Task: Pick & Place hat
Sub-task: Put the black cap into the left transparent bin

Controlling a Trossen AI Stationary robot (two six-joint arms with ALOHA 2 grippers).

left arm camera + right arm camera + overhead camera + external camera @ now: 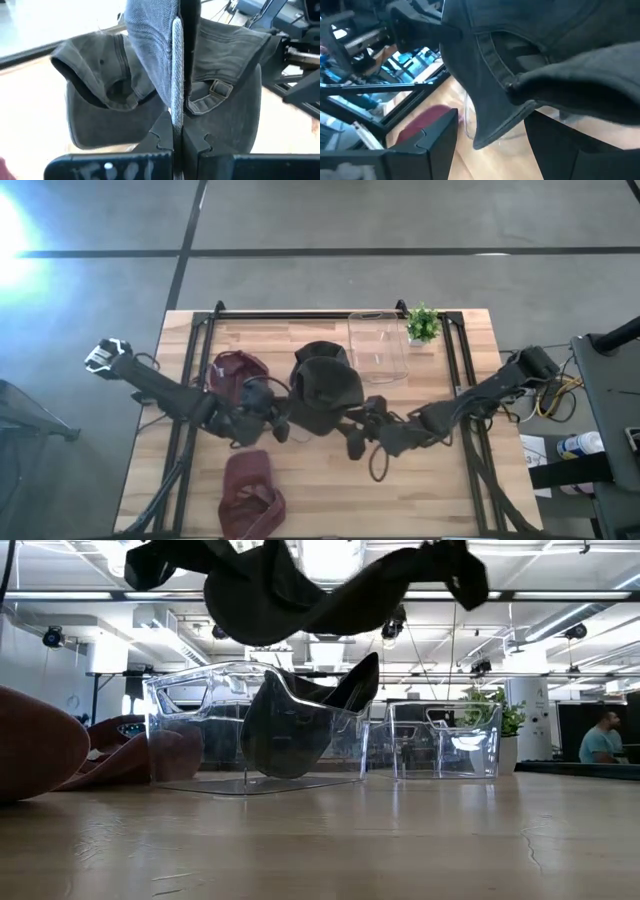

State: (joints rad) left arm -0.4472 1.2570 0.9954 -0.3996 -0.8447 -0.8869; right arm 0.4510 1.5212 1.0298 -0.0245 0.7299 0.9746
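Note:
A dark grey hat (325, 392) hangs in the air over the middle of the table, high in the low view (300, 595). My left gripper (272, 420) is shut on its left side. My right gripper (358, 432) stands open at its right side. In the right wrist view the hat's hanging rim (492, 120) dips between the open fingers. Behind it, a second dark hat (300, 725) sits inside a clear bin (200, 730). One maroon hat (238, 372) lies at the left. Another maroon hat (250, 492) lies near the front edge. My left gripper pinches the edge of the hat's brim (167, 75) between its two shut fingers. The fingers come nearly level from the table's left. The hat hangs clear of the table and sags in its middle. My right gripper: whether its fingers touch the hat, I cannot tell.
An empty clear bin (378, 345) stands at the far right, with a small green plant (422, 323) beside it. Black rails (455, 370) run along both sides of the wooden table (440, 490). A person (603, 738) sits in the room beyond.

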